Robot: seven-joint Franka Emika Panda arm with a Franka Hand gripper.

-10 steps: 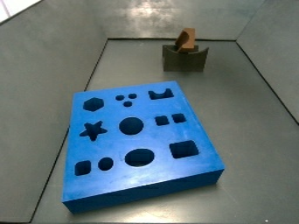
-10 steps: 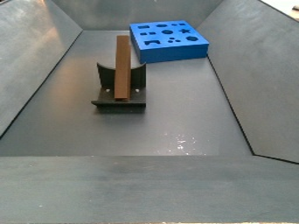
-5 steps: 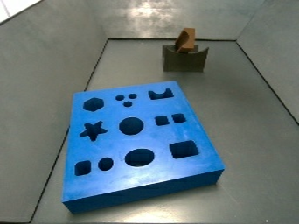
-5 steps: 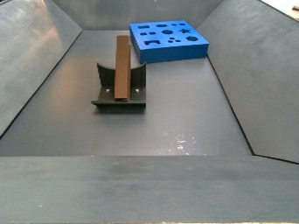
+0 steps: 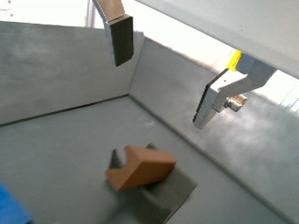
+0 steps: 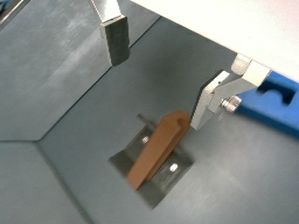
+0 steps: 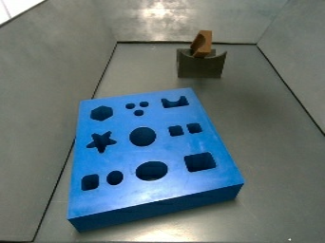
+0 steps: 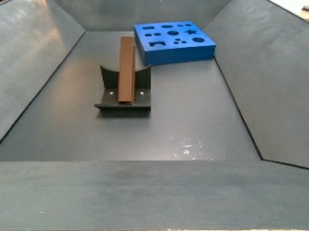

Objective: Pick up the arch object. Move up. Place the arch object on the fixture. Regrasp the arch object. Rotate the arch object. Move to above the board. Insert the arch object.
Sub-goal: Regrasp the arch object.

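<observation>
The orange-brown arch object (image 7: 202, 43) (image 8: 126, 65) rests in the dip of the dark fixture (image 7: 200, 65) (image 8: 123, 104), leaning upward along it. In both wrist views my gripper (image 5: 162, 92) (image 6: 159, 93) hangs high above the arch object (image 5: 142, 168) (image 6: 158, 149), open, with nothing between its fingers (image 5: 121, 44). Neither side view shows the gripper. The blue board (image 7: 178, 144) (image 8: 179, 55) with its shaped holes lies apart from the fixture, on the floor.
Grey sloping walls (image 8: 49, 63) enclose the floor on all sides. The fixture's base plate (image 6: 172, 175) sits near a back wall. A corner of the board (image 6: 281, 96) shows beyond one finger.
</observation>
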